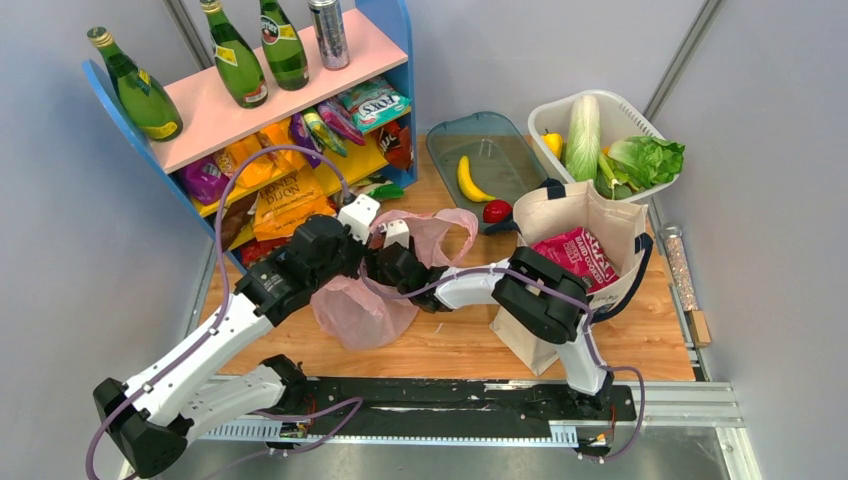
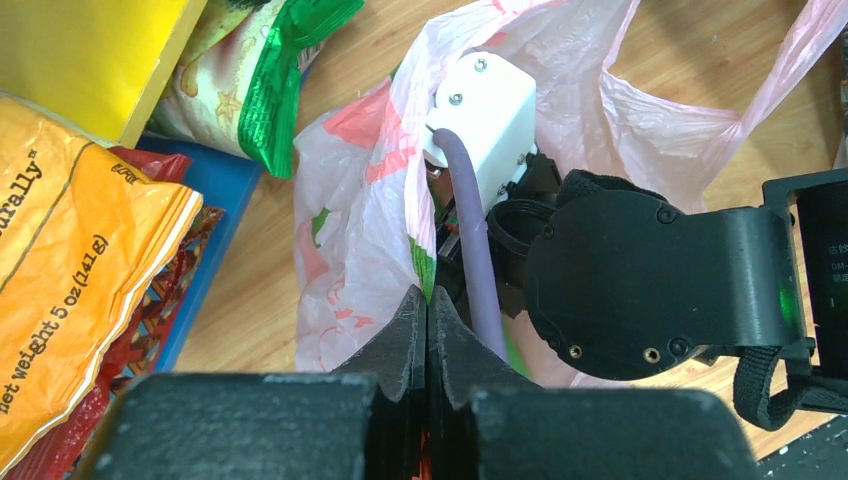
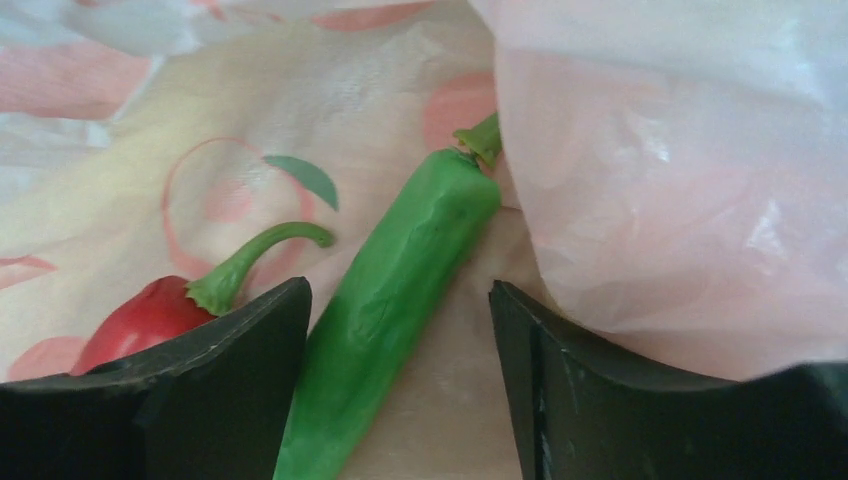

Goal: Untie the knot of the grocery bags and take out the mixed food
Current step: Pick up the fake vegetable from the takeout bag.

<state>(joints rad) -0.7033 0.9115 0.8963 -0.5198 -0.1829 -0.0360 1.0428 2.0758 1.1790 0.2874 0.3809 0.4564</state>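
The cucumber [image 3: 400, 290] lies at the bottom of the pink bag [image 1: 355, 310], stem end away from the jaws, with a red pepper [image 3: 140, 320] just beside it. It is glossy green and slightly bent. It looks firm and light (likely toy produce), so a pinch across the middle should hold, while the tapered ends could slip. The right gripper [image 3: 395, 295] stands wide open astride it, holding nothing. The left gripper [image 2: 427, 312] is closed, seemingly on the bag's rim, though the film there is hard to make out. The bag is thin, slack and apt to snag
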